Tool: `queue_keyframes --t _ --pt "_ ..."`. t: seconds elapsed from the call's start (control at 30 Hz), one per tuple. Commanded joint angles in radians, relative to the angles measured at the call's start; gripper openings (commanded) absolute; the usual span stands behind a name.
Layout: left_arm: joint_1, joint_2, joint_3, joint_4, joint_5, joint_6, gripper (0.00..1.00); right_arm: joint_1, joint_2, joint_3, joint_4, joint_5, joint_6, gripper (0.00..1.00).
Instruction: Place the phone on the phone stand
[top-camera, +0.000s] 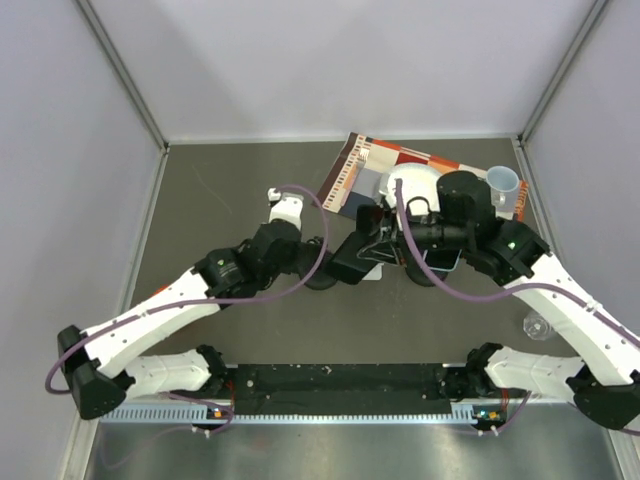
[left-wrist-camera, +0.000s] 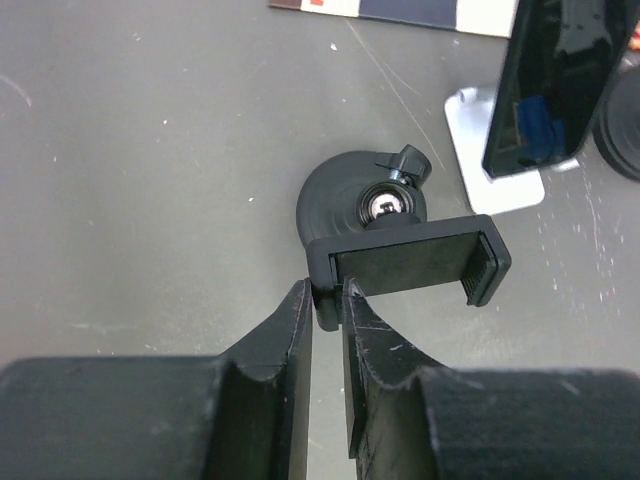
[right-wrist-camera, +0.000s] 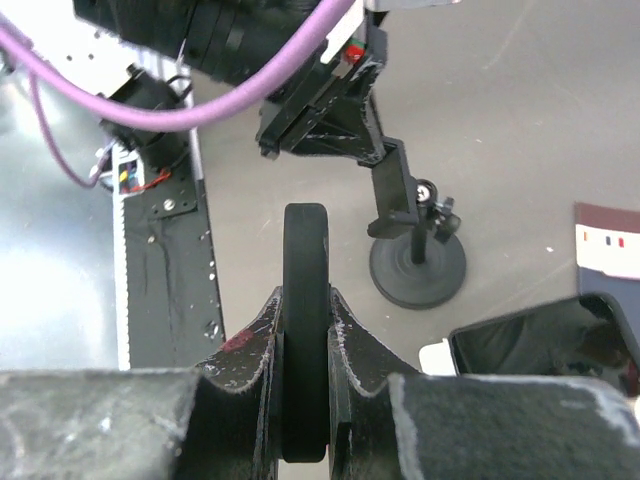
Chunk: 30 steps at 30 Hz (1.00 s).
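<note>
We note the left end effector (left-wrist-camera: 327, 300) drawn narrow, its fingers pinching the left end of a black plastic clamp bracket (left-wrist-camera: 410, 262). The bracket sits atop a black pole with a round base (left-wrist-camera: 325, 200), which stands on the grey worktop (left-wrist-camera: 150, 150).

The right end effector (right-wrist-camera: 305, 300) is closed on a black phone, held on edge between its fingers.

A small white plastic piece lies just beside the pole's base and near the right end effector. We see a patterned mat (top-camera: 375, 165) lying beyond the stand.
</note>
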Motion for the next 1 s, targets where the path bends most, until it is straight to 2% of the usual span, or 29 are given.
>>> queue_keyframes --t 0.0,0.17,0.3,0.5,0.6,0.73,0.97 --pt "0.02 -0.152 -0.089 0.141 0.235 0.3 0.0 0.044 0.011 -0.006 0.092 -0.21 -0.168 0.0" --pt "0.038 -0.223 -0.141 0.138 0.395 0.454 0.0 0.052 0.062 -0.052 0.121 -0.437 -0.343 0.0" --pt "0.043 -0.208 -0.136 0.115 0.457 0.547 0.0 0.058 0.149 0.018 0.118 -0.588 -0.397 0.0" --pt "0.046 -0.2 -0.118 0.126 0.573 0.623 0.0 0.141 0.264 0.077 0.115 -0.533 -0.513 0.0" --pt "0.058 -0.205 -0.116 0.115 0.633 0.652 0.0 0.197 0.292 0.078 0.118 -0.453 -0.587 0.0" --pt "0.069 -0.218 -0.121 0.111 0.644 0.666 0.0 0.223 0.32 0.091 0.121 -0.419 -0.698 0.0" --pt "0.072 -0.22 -0.127 0.114 0.659 0.657 0.0 0.22 0.375 0.115 0.139 -0.366 -0.725 0.0"
